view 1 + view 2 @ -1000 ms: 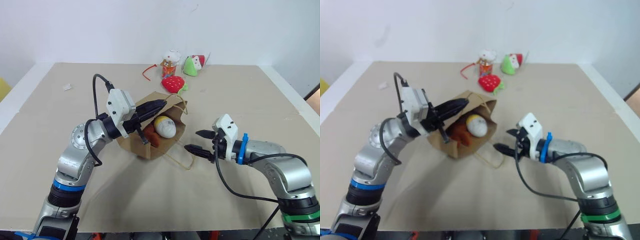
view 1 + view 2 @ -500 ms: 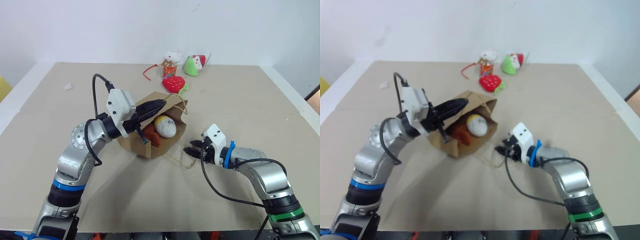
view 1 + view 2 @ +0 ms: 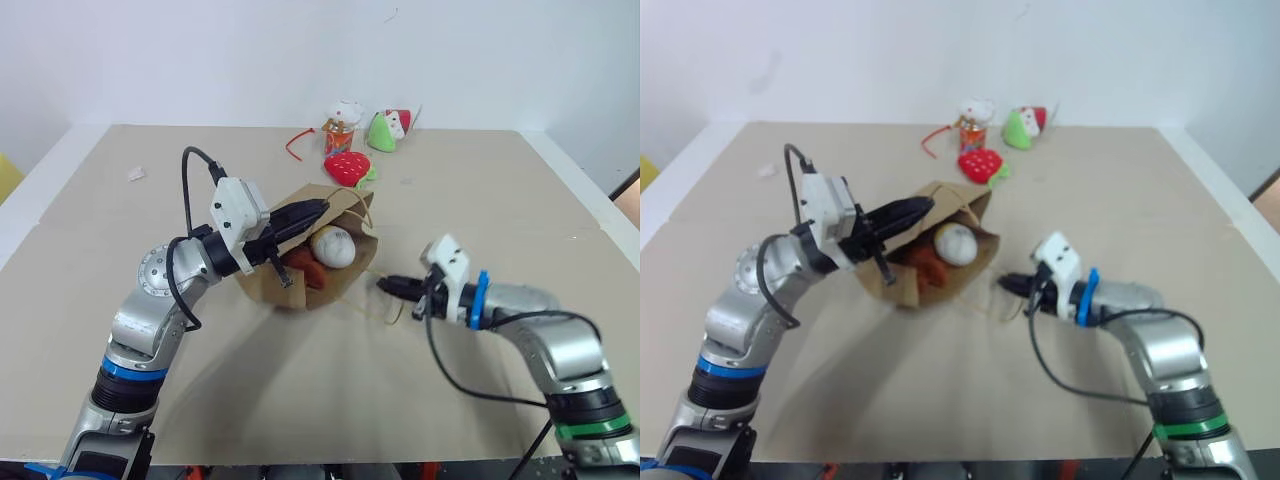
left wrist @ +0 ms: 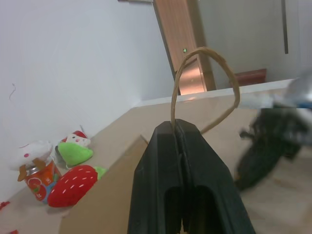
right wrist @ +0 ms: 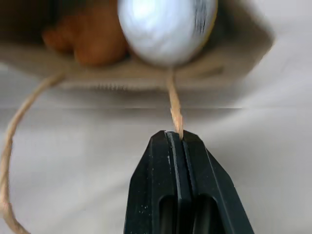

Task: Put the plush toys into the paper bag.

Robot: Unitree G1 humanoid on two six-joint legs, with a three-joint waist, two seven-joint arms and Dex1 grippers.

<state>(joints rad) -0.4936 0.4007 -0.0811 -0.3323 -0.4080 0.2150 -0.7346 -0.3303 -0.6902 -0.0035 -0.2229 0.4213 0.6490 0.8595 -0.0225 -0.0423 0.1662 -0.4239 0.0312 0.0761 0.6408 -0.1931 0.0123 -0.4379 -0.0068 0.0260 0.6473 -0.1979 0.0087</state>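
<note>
The brown paper bag (image 3: 266,284) lies on its side on the table, its mouth facing my right arm. Inside the mouth sit both plush toys: the white-and-yellow egg (image 3: 333,246) and, beside it, the fuzzy orange-brown animal (image 3: 304,268). My left gripper (image 3: 318,208) is shut on the bag's upper cord handle (image 4: 214,63) and holds the top edge up. My right gripper (image 3: 385,285) is shut on the lower cord handle (image 5: 174,105), just in front of the mouth, with the cord drawn taut to the bag.
At the table's far side lie a red strawberry plush (image 3: 345,167), a green cone plush (image 3: 385,130), a small orange cup toy (image 3: 340,122) and a red cord (image 3: 297,146). A white scrap (image 3: 133,174) lies far left.
My right gripper went from open to shut, reached in to the lower handle loop and closed on it. The egg shifted slightly. The left arm held still.
</note>
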